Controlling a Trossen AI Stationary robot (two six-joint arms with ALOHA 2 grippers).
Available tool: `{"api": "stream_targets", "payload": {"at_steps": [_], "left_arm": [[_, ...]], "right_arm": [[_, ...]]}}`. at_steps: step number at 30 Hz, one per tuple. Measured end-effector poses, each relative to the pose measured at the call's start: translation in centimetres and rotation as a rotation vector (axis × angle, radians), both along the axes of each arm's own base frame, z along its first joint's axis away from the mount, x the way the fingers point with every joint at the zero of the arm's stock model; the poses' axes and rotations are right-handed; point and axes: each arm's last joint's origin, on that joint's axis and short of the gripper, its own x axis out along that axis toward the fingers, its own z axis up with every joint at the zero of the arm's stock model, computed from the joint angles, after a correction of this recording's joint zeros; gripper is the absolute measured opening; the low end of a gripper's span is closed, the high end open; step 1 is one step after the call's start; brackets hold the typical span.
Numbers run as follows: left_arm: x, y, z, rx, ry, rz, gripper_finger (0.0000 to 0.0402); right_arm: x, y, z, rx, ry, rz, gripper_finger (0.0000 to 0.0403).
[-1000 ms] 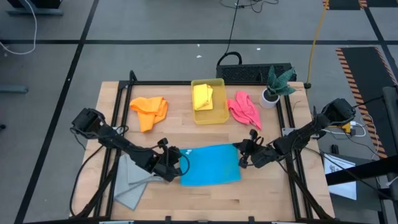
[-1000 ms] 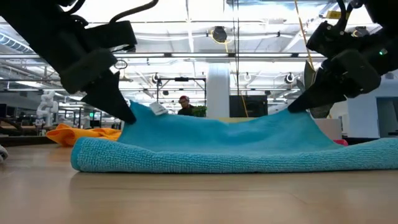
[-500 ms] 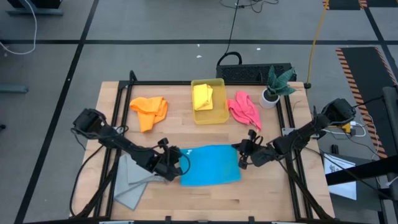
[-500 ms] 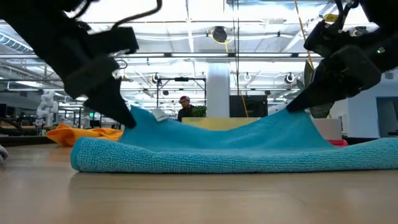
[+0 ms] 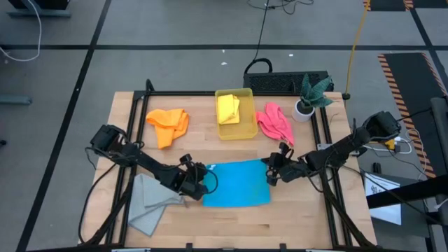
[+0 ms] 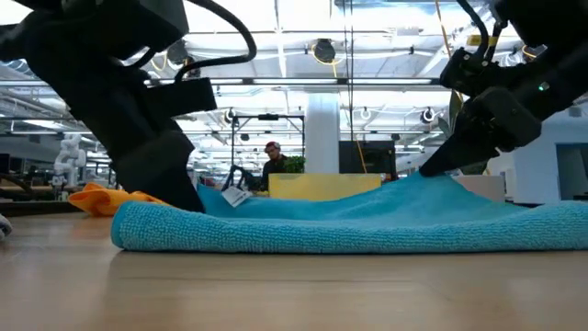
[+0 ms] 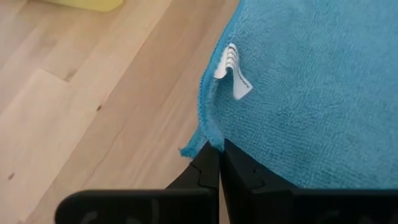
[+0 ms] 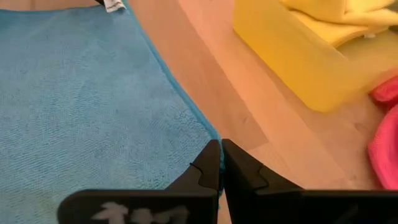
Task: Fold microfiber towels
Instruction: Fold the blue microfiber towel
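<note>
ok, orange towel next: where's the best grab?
Probably a pinch from above on a raised fold near the middle of the orange towel. It lies crumpled, no flat corner exposed. Both the left gripper and the right gripper are shut on the blue towel.

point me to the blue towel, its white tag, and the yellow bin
blue towel (image 5: 236, 185), high view, middle of the cloth.
white tag (image 7: 233, 73), left wrist view, middle of the label at the towel's edge.
yellow bin (image 5: 243, 130), high view, bare floor of the bin near its front wall.
</note>
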Motion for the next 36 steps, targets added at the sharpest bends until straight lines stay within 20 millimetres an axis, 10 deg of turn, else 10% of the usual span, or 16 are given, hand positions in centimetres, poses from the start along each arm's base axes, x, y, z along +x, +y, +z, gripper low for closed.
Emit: {"api": "stream_targets", "payload": {"at_steps": [16,26,36], "left_arm": [[-1.8,-7.3,4.8,-0.098,-0.179,-0.589,0.0009],[-1.6,-2.6,3.6,0.063,-0.144,-0.116,0.0007],[-2.3,0.8,0.6,0.018,-0.180,-0.006,0.0005]], "right_arm": [[-1.9,6.0,1.9,0.315,-0.002,0.712,0.0002],[-0.7,1.9,1.4,0.097,-0.066,0.140,0.0002],[-1.3,-0.8,-0.5,0.100,-0.019,0.001,0.0002]]}}
